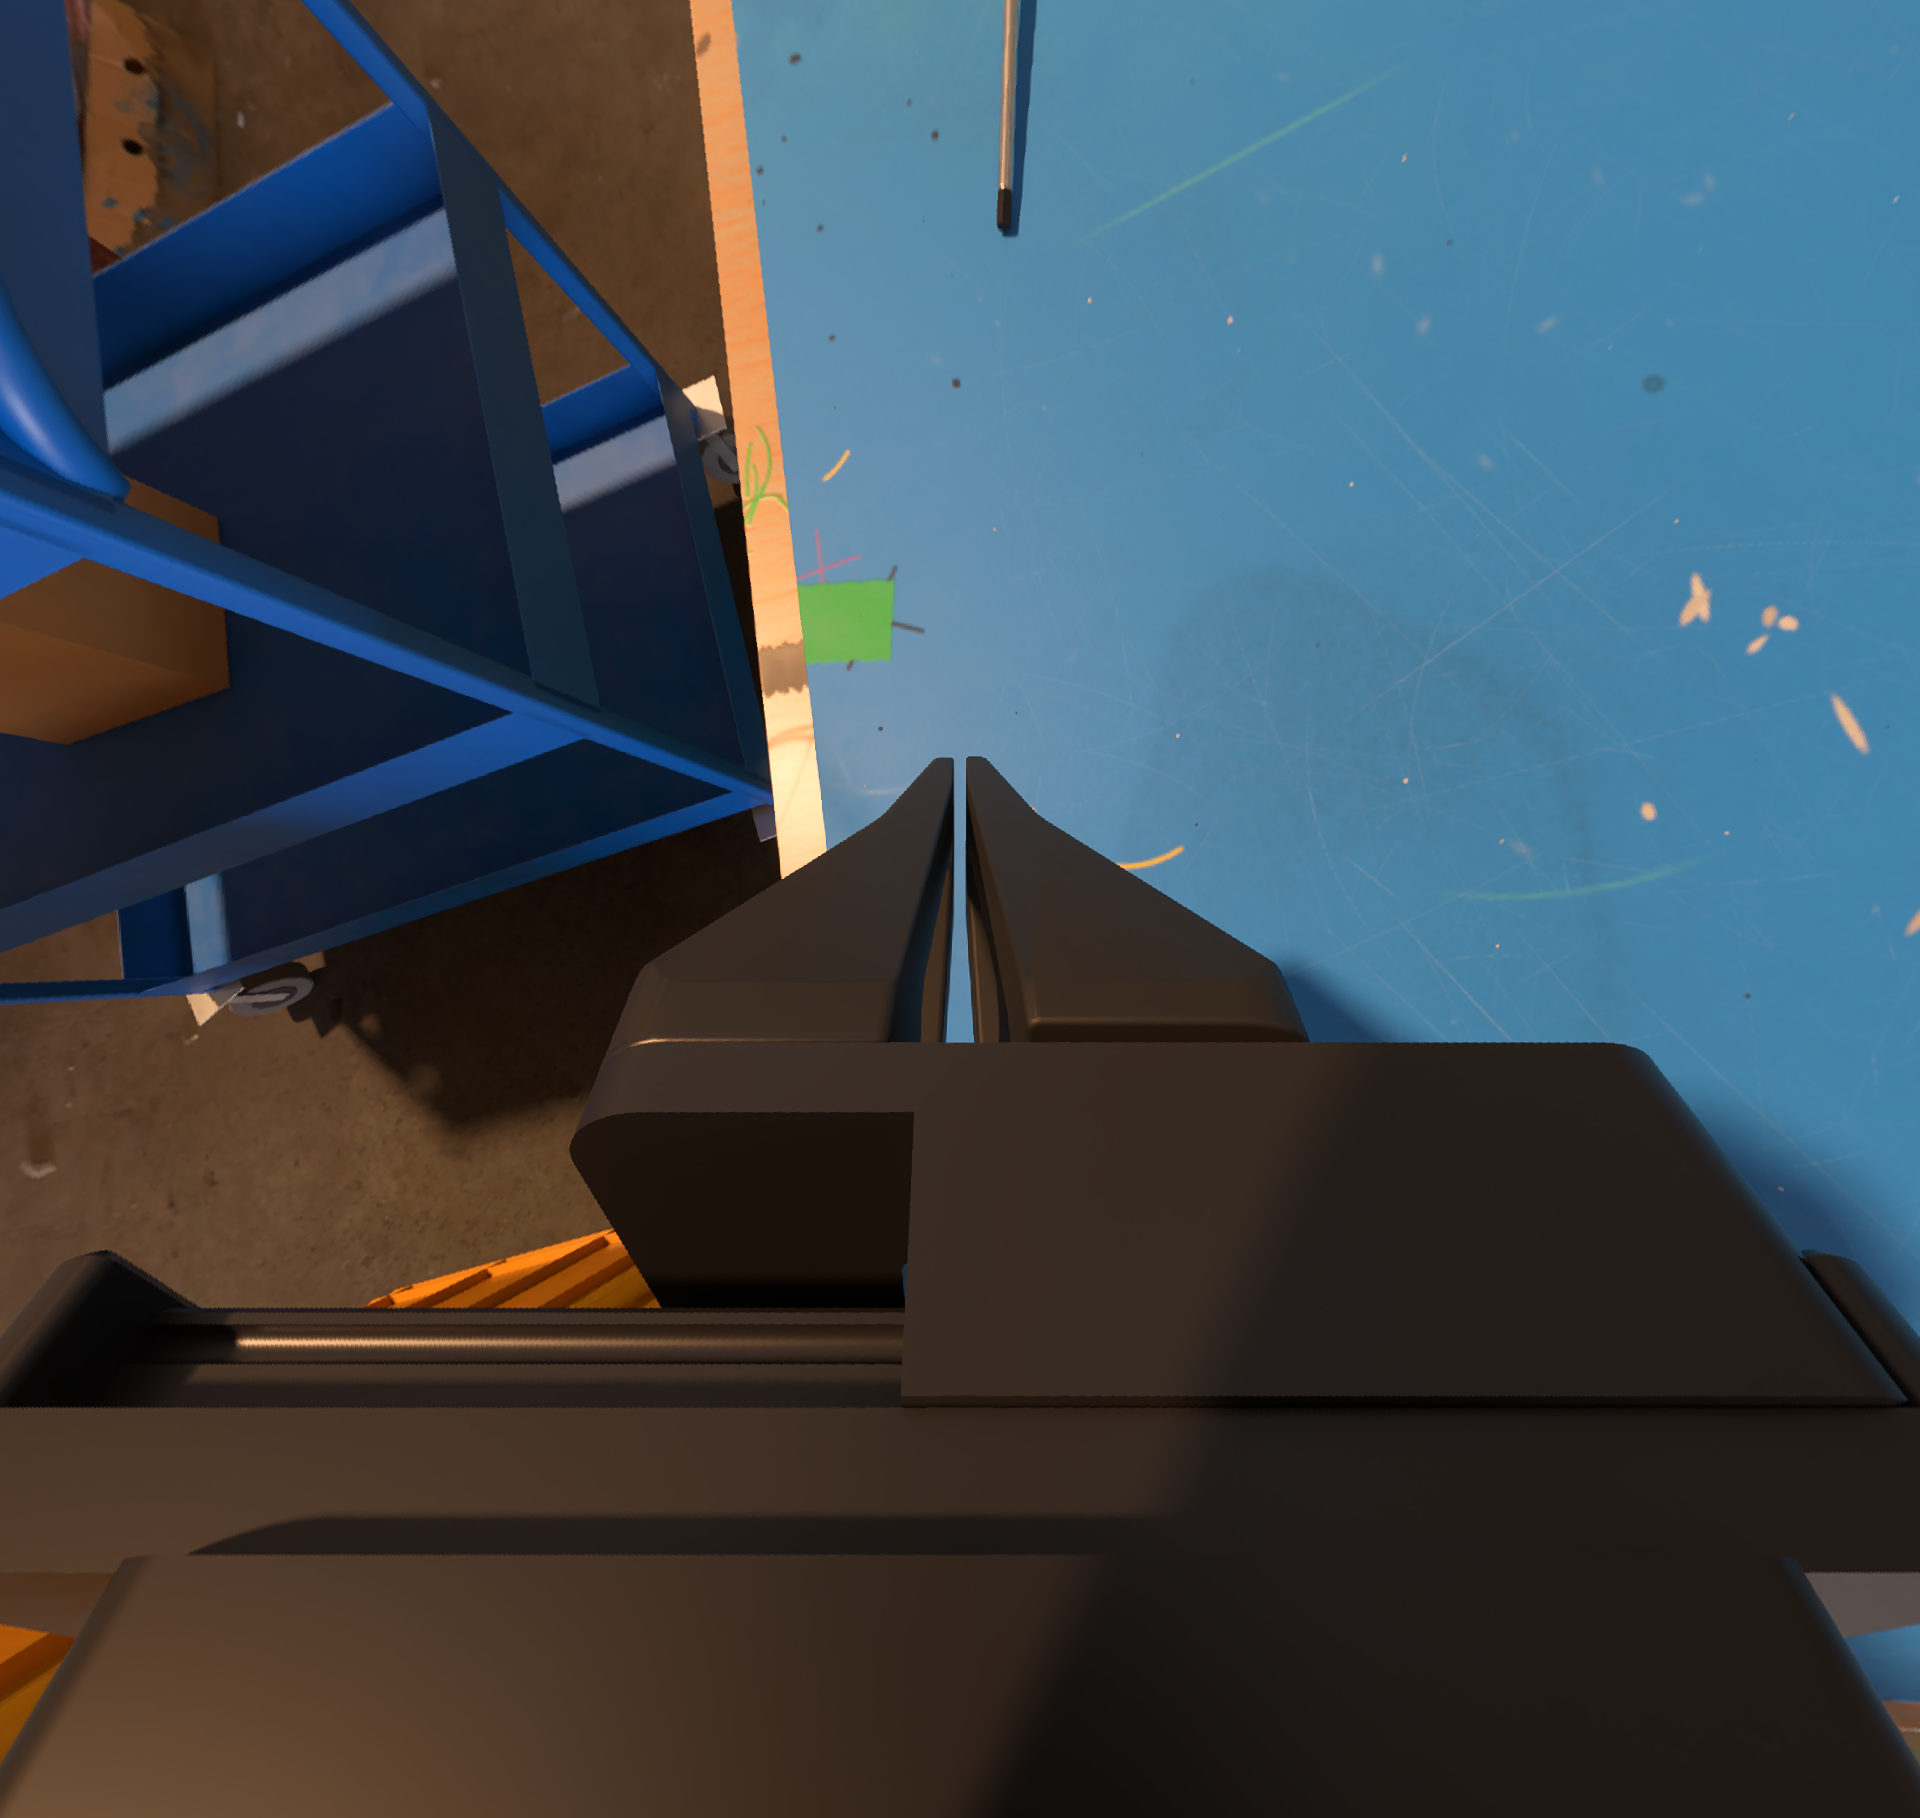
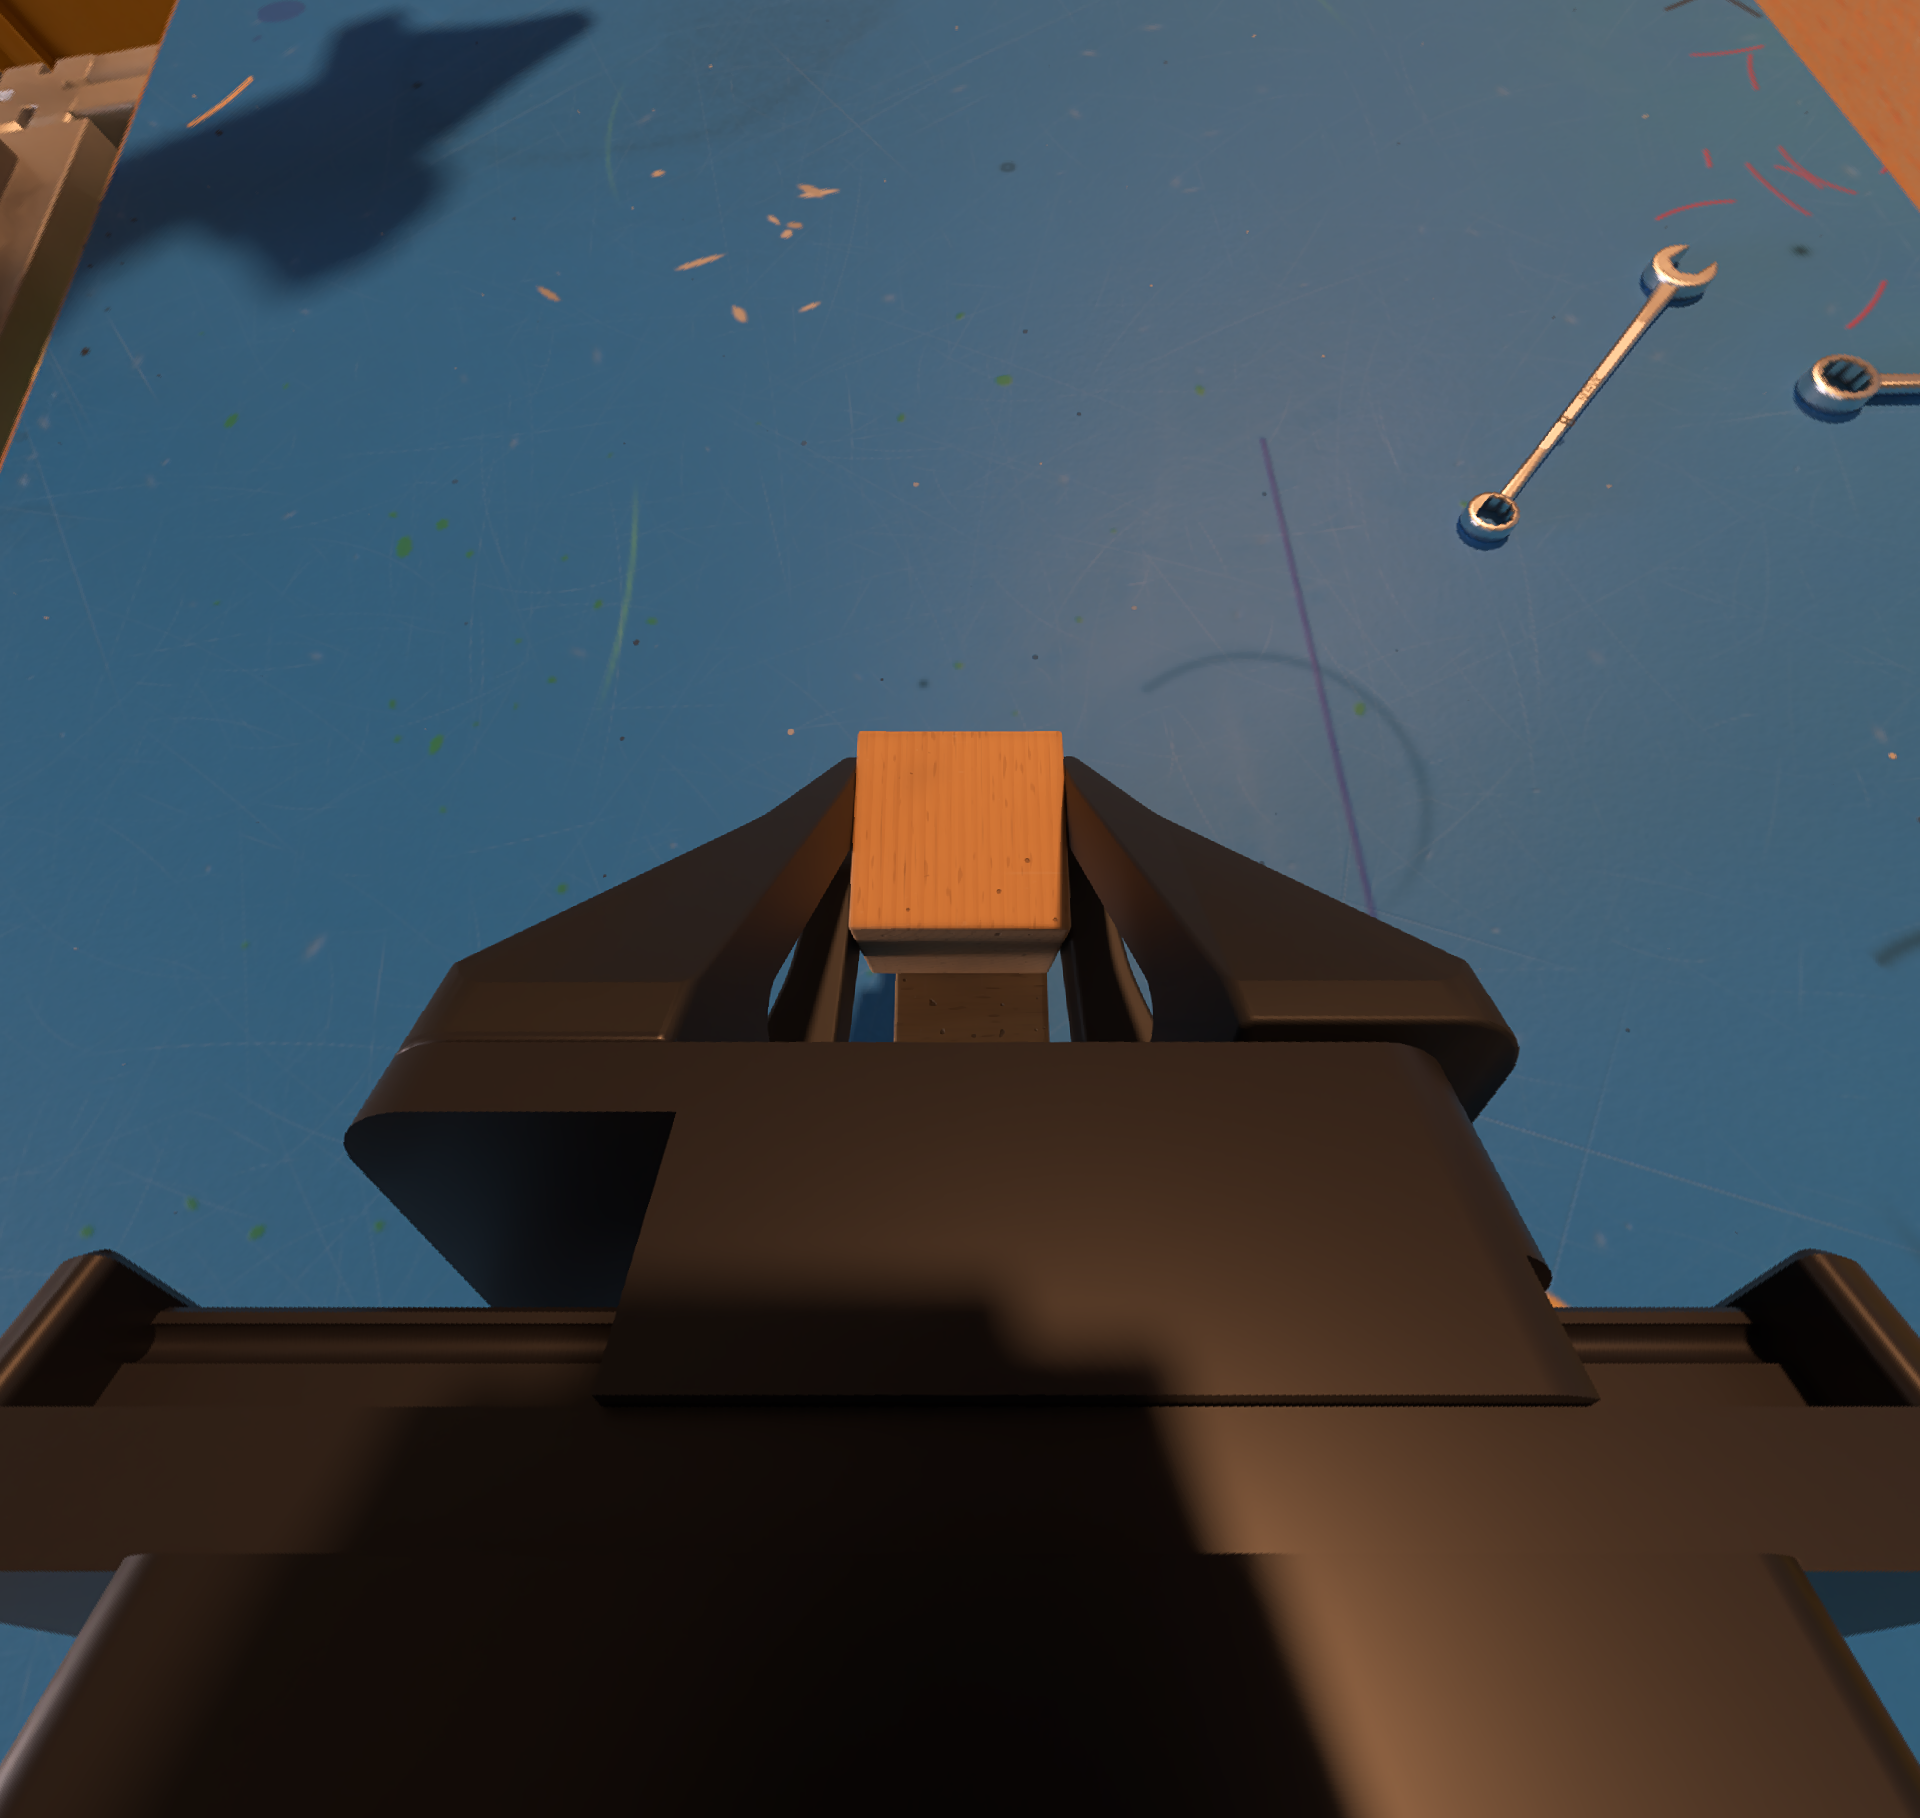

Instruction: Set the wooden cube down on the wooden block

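Fingers of the right gripper [image 2: 958,838] clasp the cube [image 2: 958,833] above the block [image 2: 971,1008] – release off-centre and it may topple. Left gripper [image 1: 959,781] hangs clenched, empty. Farther off, wrenches [image 2: 1579,397] on the blue mat [image 2: 623,521].

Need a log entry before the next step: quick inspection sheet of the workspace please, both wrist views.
Surface: blue mat, scratched and paint-flecked, on a wooden tabletop.
Job's things: wooden cube between the right gripper fingers, above a second wooden piece, probably the wooden block; contact between them cannot be told.
Clutter: two wrenches; a metal rod; green patch at the mat edge.
Grippers: left gripper closed, empty; right clamped on the cube.
Cables: nothing seen.
Surroundings: blue metal cart holding cardboard boxes, beside the table.
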`<control>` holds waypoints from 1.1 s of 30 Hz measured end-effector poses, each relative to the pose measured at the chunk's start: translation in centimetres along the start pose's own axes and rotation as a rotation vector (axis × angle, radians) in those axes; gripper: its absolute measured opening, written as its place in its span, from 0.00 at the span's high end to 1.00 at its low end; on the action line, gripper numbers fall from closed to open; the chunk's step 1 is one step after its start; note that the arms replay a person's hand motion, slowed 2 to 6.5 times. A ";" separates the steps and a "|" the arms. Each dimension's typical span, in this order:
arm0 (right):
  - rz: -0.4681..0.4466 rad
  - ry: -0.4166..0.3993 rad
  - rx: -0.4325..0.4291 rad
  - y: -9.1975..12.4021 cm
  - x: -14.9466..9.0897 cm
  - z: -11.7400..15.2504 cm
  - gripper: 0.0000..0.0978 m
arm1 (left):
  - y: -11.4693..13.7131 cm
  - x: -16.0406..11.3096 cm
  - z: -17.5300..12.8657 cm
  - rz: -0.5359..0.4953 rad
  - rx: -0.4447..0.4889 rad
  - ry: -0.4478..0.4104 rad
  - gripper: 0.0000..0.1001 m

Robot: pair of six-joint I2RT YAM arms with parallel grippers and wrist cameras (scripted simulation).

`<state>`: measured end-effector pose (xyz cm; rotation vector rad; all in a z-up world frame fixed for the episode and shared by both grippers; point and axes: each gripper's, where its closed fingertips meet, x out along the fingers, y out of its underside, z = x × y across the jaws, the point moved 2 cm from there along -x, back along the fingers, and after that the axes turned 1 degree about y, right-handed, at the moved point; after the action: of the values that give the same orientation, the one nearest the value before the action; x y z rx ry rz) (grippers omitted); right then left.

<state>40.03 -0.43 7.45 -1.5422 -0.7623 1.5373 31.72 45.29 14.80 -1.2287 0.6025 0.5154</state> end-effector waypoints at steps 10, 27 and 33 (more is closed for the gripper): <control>-0.001 0.000 0.000 0.0 0.0 0.0 0.69 | -3.9 -2.9 0.2 -0.191 -0.022 -0.041 0.98; -0.098 0.003 -0.042 -2.0 -1.0 0.5 0.59 | -14.7 -7.6 -7.9 -0.476 0.112 -0.050 0.98; -0.118 -0.002 -0.069 -2.7 -1.4 1.2 0.58 | -17.1 -7.6 -10.7 -0.518 0.141 -0.049 0.98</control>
<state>39.11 -0.14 10.59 -1.5177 -0.8994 1.4394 35.84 30.17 29.62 -1.1771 0.2548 0.0654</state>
